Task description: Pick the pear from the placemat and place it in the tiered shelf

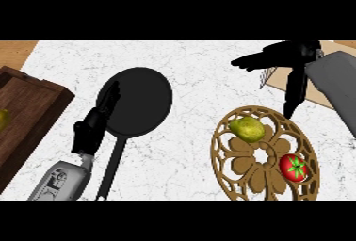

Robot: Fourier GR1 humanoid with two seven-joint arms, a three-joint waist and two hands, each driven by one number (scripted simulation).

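White marble-patterned counter top [188, 61] fills most of the head view, with a strip of bare wood showing at the far left corner; on it, right of centre, lies a round brown openwork placemat [240, 181] cut in a flower-like lattice; the yellow-green pear [247, 129] sits on the placemat's upper left part, near its rim, with nothing touching it; a red tomato with a green star-shaped calyx [294, 167] rests on the same placemat toward its right edge, apart from the pear.

A flat black frying pan with a long thin handle [135, 106] lies left of centre, its handle running down toward the view's lower edge; at the far left stands the dark brown wooden tiered shelf [28, 113], its boards angled across the corner, with a small yellowish object just visible at the left border; a pale beige board [281, 77] shows at the upper right, partly covered by the arm.

The right hand [281, 56] hangs above the counter at the upper right, well beyond the pear, fingers spread and mostly straight with some pointing left and one or two pointing down toward the placemat's top rim; it grips nothing; the left hand [94, 127] shows at the lower left over the pan's left edge, fingers straight and pointing upward, carrying nothing.
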